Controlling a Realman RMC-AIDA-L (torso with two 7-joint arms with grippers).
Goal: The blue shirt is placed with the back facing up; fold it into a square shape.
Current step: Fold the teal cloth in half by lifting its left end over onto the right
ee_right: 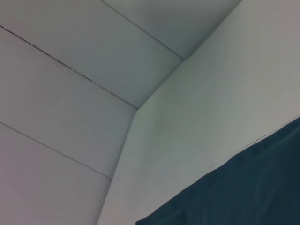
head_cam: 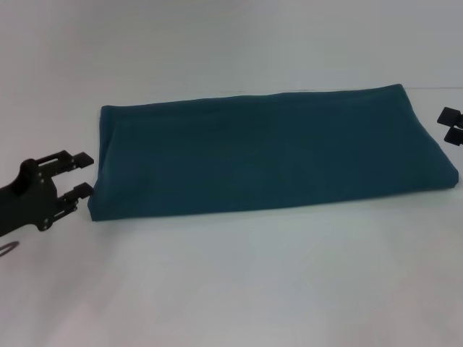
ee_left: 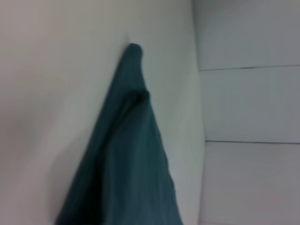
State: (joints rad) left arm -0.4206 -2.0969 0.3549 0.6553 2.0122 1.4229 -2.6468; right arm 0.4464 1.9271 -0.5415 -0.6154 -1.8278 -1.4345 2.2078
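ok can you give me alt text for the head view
A blue shirt, folded into a long band, lies flat across a white table. The left end effector sits open at the band's left end, one finger near its lower corner; the right end effector sits just off the right end, only its tips in view.

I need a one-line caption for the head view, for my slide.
Blue shirt folded into a long band on a white table, left gripper open at one end, right gripper beside the other.

You've got the blue shirt (head_cam: 268, 152) showing plain dark teal all over, no print or pattern on the side facing up. It's on a plain white table (head_cam: 231, 289). Left gripper (head_cam: 85, 175) and right gripper (head_cam: 453, 124) are both matte black.
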